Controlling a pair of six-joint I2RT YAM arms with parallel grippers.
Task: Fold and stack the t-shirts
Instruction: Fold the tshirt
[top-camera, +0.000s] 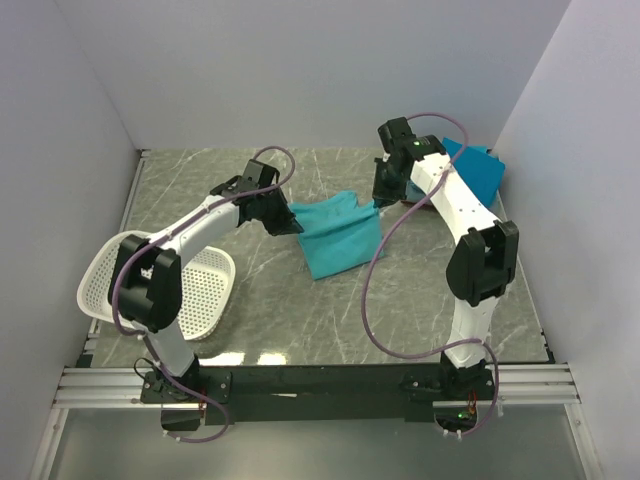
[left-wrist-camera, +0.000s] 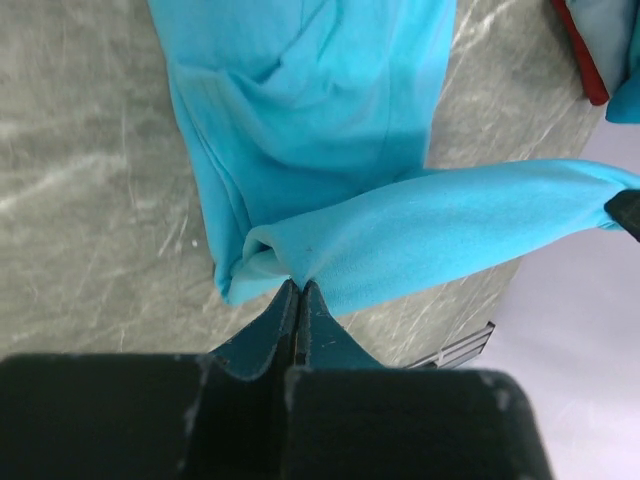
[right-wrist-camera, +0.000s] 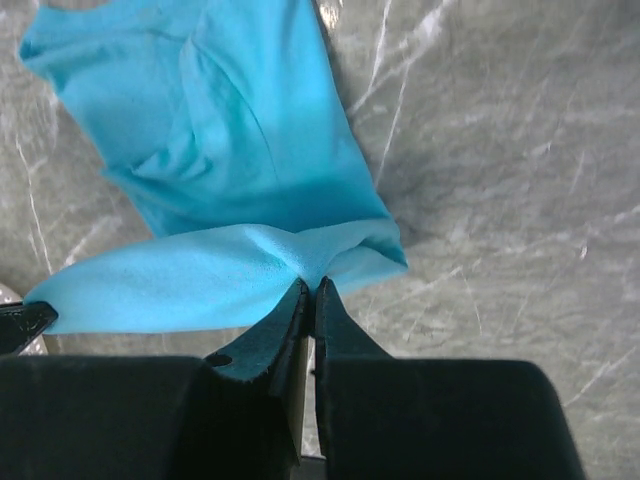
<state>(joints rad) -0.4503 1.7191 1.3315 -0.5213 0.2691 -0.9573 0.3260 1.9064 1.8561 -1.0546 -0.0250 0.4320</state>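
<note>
The teal t-shirt (top-camera: 338, 240) lies mid-frame on the table (top-camera: 300, 335), its upper edge stretched left-to-right between the left gripper (top-camera: 293, 222) and the right gripper (top-camera: 379, 204), each clamped tight on one corner, the body trailing toward the lower centre, so both arms stand equally near it.
</note>
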